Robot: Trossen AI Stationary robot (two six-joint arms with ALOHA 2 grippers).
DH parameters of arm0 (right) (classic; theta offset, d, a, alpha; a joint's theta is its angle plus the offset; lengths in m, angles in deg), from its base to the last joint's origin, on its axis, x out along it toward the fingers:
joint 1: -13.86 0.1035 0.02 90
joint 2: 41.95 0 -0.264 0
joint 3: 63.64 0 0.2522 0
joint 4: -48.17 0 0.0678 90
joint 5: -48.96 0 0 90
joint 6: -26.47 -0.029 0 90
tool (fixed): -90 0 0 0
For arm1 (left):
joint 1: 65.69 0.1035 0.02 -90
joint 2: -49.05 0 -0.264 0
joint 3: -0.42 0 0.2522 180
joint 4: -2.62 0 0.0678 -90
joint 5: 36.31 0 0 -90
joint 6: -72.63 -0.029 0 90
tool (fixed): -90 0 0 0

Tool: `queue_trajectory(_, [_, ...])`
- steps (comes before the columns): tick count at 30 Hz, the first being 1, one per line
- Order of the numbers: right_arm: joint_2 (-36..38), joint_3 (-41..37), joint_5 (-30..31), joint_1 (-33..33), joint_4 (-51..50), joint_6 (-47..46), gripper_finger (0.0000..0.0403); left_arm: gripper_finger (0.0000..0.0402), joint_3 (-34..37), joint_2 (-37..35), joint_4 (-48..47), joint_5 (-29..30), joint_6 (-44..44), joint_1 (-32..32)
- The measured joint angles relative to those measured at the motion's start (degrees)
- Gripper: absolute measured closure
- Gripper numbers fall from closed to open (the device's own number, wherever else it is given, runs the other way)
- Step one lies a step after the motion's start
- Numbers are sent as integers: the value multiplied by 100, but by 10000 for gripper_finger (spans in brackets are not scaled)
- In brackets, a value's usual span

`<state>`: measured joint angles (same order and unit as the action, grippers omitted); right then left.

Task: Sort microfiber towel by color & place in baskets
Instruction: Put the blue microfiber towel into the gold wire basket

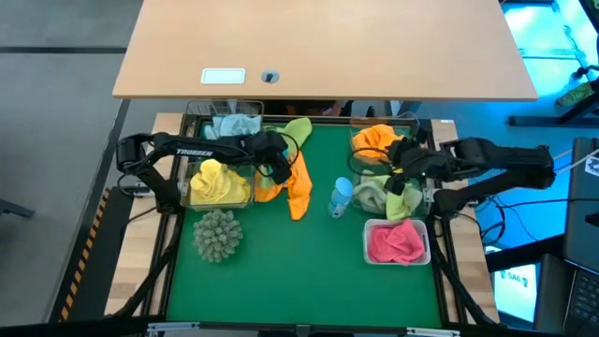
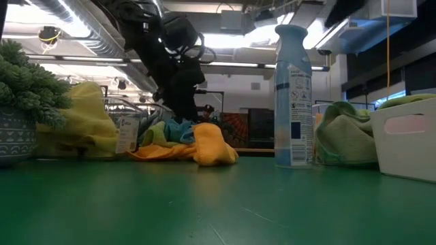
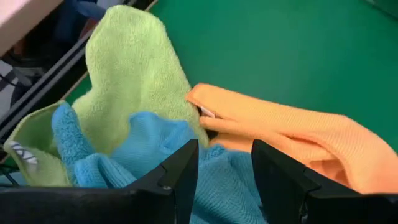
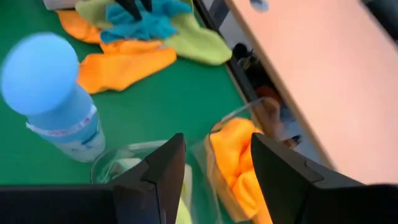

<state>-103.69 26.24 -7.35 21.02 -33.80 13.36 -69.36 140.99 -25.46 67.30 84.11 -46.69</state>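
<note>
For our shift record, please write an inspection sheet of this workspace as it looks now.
Surface: green mat, bare at front.
Job's things: loose pile of orange towel, green towel and blue towel at back left; yellow towel and pink towel in bins.
Clutter: spray bottle, potted plant.
Grippers: left gripper open over pile; right gripper open over orange bin.
Cables: black loop at left arm.
Surroundings: wooden desk.

The left arm (image 1: pixel 201 150) carries the white word "TROSSEN" along its dark casing, seen from above. The spray bottle (image 2: pixel 293 95) has a printed label, too small to read.
</note>
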Motion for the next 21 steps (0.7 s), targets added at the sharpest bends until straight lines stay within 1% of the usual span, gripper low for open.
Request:
queue_trajectory(9, [733,-1797,-796,-615,1235,95,221,258,-16,4,-105,6,-2,-44])
queue_trajectory(15, [1085,-2904,-1233,-1049,2184,152,221,258,-18,4,-466,19,-2,-44])
queue_trajectory(18, [1183,-3285,-1471,-1270,2670,158,221,258,-18,4,-565,10,-4,-52])
queue_trajectory(21, [1183,-3502,-1758,-1446,2972,160,221,260,-18,5,-608,21,-70,-72])
